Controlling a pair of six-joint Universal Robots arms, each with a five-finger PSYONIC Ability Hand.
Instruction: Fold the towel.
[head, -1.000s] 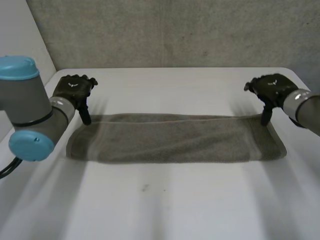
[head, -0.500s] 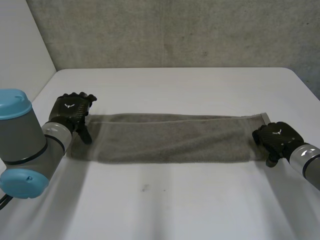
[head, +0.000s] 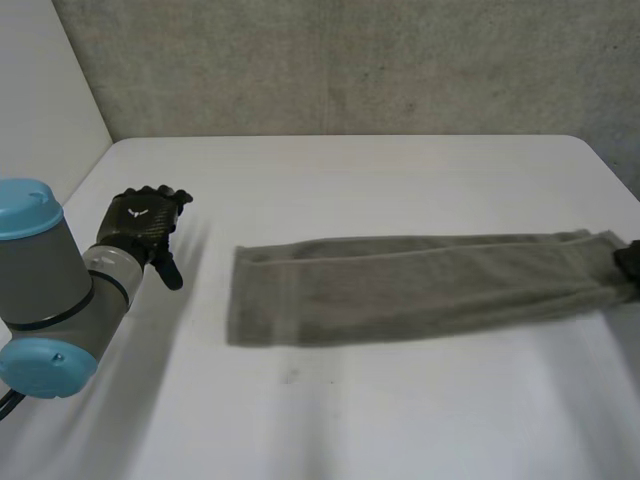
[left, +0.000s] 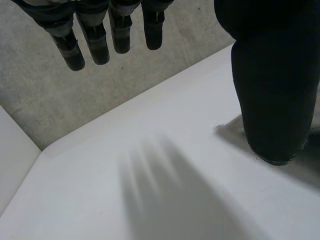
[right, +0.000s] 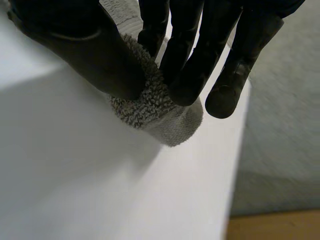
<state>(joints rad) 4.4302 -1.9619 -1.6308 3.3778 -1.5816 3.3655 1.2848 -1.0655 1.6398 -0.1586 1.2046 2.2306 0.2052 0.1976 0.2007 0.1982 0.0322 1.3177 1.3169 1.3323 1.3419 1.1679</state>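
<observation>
Here the white tabletop (head: 400, 420) carries the grey towel (head: 400, 285), a long, narrow, nubbly band running side to side, its right end slightly farther back. That end is pinched between the thumb and fingers (right: 185, 55) of the right hand (head: 628, 262), mostly cut off in the head view. The left hand (head: 140, 222), fingers relaxed and empty, sits well apart from the towel's left end

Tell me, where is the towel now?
In the head view the towel lies stretched across the middle and right of the white table, its right end pinched in the right hand.
</observation>
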